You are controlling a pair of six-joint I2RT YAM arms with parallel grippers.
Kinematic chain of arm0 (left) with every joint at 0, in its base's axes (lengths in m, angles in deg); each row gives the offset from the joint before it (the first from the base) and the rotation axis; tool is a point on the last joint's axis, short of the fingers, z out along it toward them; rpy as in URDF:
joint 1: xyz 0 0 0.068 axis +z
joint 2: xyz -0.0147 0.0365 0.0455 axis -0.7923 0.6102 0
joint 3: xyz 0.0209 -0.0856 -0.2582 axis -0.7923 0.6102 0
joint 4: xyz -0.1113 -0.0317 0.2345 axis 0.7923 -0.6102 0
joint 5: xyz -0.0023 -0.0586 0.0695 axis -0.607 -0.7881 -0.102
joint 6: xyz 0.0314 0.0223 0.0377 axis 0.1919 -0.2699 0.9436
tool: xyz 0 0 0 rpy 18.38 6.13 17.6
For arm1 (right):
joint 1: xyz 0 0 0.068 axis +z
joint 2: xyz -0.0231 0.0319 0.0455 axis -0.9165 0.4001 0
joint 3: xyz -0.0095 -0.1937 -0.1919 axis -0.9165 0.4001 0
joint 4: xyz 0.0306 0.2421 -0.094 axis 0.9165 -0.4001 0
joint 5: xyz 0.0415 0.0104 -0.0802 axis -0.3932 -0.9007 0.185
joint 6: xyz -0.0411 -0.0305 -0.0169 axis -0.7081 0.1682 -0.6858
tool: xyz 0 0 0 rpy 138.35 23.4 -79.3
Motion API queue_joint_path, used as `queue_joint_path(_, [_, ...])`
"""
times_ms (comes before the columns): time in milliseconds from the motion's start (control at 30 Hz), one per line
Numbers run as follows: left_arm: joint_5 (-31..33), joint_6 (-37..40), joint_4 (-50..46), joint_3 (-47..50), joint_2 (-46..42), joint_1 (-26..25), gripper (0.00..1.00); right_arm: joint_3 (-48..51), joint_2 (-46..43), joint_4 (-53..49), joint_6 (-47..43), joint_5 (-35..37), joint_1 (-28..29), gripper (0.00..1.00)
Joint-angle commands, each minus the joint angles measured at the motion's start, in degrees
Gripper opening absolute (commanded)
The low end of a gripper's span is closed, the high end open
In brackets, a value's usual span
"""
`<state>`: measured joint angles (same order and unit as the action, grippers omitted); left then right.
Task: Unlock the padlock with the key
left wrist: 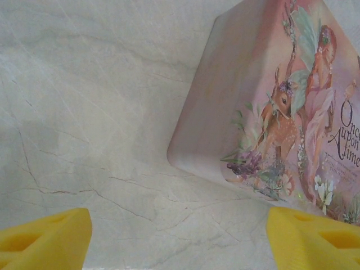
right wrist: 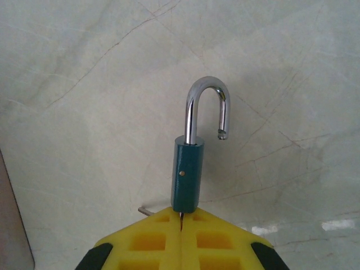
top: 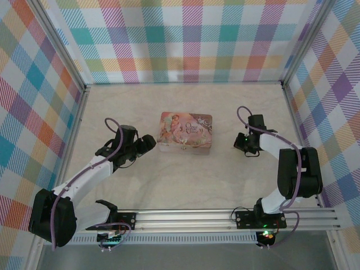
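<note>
Pinching with my right gripper (right wrist: 181,220), pads pressed nearly flat together on a thin metal sliver I take to be the key (right wrist: 181,216), I have the padlock (right wrist: 186,169) standing straight out from my fingertips, its dark body touching them. Its shackle (right wrist: 207,101) is sprung: one leg sits in the body, the free end hangs clear beside it, over the bare table (right wrist: 84,84). So I judge the unlocking itself done; what is left, if anything, is to set the lock down and let go. My left gripper (left wrist: 177,220) is spread wide and holds nothing, with the pink tin (left wrist: 270,112) ahead of it and toward its right finger, not touched
</note>
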<state>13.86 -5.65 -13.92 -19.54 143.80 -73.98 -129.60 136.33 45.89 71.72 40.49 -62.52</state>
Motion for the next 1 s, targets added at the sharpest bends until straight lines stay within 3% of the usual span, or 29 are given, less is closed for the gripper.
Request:
queue_joint_path(0, [-0.06,0.09,1.80,0.90,0.07,0.23,0.81,-1.77,0.44,1.21,1.12,-1.07,-0.54,0.15])
queue_joint_path(300, [0.12,0.39,1.62,0.89,-0.15,0.23,0.81,-2.53,-4.88,-2.70,0.58,0.65,-1.43,0.32])
queue_joint_path(567, [1.60,1.43,-0.40,-0.66,-0.39,0.23,0.82,-1.84,-13.13,-6.09,-0.63,2.77,-1.35,0.54])
queue_joint_path(600, [1.93,1.67,-1.69,-1.07,-0.42,0.23,0.83,-1.82,-13.85,-6.30,-0.84,2.80,-1.42,0.89])
queue_joint_path(633, [2.54,1.92,-2.28,-1.51,-0.46,0.23,0.83,-1.91,-14.59,-6.64,-1.19,2.80,-1.35,1.00])
queue_joint_path(667, [3.13,2.26,-2.86,-1.98,-0.55,0.23,0.85,-2.19,-15.30,-7.13,-1.48,2.88,-1.37,1.00])
queue_joint_path(700, [3.63,2.68,-3.46,-2.61,-0.64,0.23,0.99,-2.23,-16.09,-7.23,-1.74,3.24,-1.34,1.00])
queue_joint_path(867, [7.91,6.96,-7.61,-6.91,-0.49,0.40,1.00,-1.60,-20.47,-4.96,-4.07,6.99,-1.30,1.00])
queue_joint_path(967, [12.60,11.22,-9.26,-9.90,0.05,0.58,1.00,0.06,-22.34,-0.60,-4.42,13.58,-1.33,1.00])
